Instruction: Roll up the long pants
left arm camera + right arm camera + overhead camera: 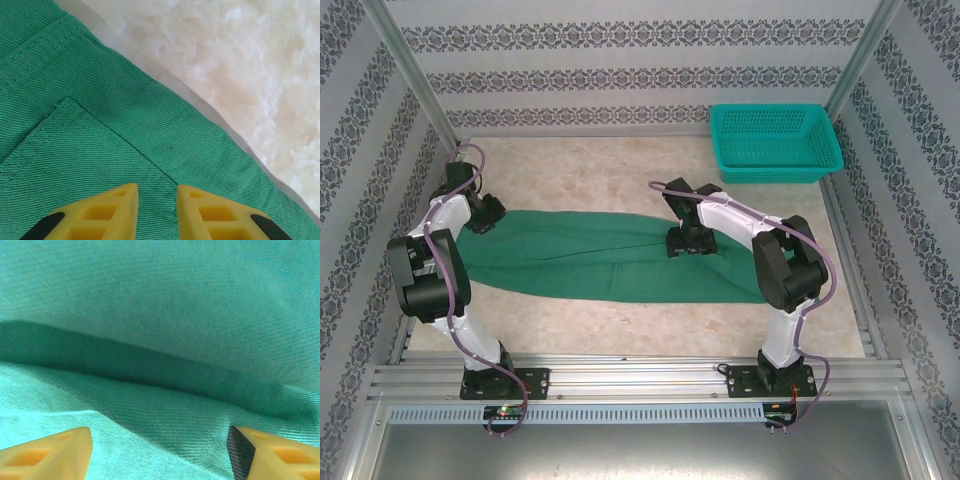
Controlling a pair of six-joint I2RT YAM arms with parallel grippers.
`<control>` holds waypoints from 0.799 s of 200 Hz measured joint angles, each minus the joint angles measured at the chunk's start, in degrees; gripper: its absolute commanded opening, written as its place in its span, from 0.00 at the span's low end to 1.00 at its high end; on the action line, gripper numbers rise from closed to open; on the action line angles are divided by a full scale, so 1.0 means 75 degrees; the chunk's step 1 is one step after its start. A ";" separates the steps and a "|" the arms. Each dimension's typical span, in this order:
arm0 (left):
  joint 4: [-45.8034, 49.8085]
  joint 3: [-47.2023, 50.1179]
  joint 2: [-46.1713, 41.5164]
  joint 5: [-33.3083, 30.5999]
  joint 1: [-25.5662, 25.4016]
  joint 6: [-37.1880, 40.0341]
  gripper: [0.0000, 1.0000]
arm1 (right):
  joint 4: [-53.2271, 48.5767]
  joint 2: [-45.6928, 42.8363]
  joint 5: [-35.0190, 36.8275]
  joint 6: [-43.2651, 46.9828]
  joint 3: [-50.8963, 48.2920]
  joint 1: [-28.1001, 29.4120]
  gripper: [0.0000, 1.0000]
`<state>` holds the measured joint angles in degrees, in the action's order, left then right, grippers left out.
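The long pants [600, 260] lie flat and stretched left to right across the middle of the table, dark green. My left gripper [483, 222] is above their left end. In the left wrist view its yellow fingertips [156, 192] stand close together, just over the cloth [100, 125] near a stitched pocket seam and the garment's edge. My right gripper [687, 245] is low over the right half of the pants. In the right wrist view its fingers [162, 440] stand wide apart, open, with a raised fold of green cloth [160, 300] between and ahead of them.
A teal mesh basket [775, 140] stands at the back right corner. The pale marbled tabletop [590, 170] lies bare behind the pants, and a strip [620, 325] lies bare in front. Patterned walls and metal posts close in three sides.
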<state>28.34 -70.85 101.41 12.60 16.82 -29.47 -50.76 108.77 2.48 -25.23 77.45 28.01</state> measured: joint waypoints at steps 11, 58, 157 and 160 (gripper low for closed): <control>0.0000 0.0003 0.0026 0.0000 0.0000 0.0006 0.27 | 0.0015 0.0032 0.0003 0.0038 -0.0099 -0.0003 0.55; 0.0000 0.0012 0.0032 -0.0003 0.0000 0.0026 0.26 | 0.0175 0.0189 0.0172 0.0131 -0.0254 -0.0055 0.00; 0.0000 0.0102 0.0032 -0.0003 -0.0076 0.0052 0.18 | -0.0221 -0.2550 0.0187 0.0044 -0.1373 0.0105 0.00; 0.0000 0.0102 0.0032 -0.0009 -0.0082 0.0052 0.18 | -0.0248 -0.2614 0.0143 0.0015 -0.1445 0.0119 0.00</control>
<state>28.34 -70.08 101.65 12.53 16.21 -29.08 -52.62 89.17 3.55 -25.12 66.61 28.91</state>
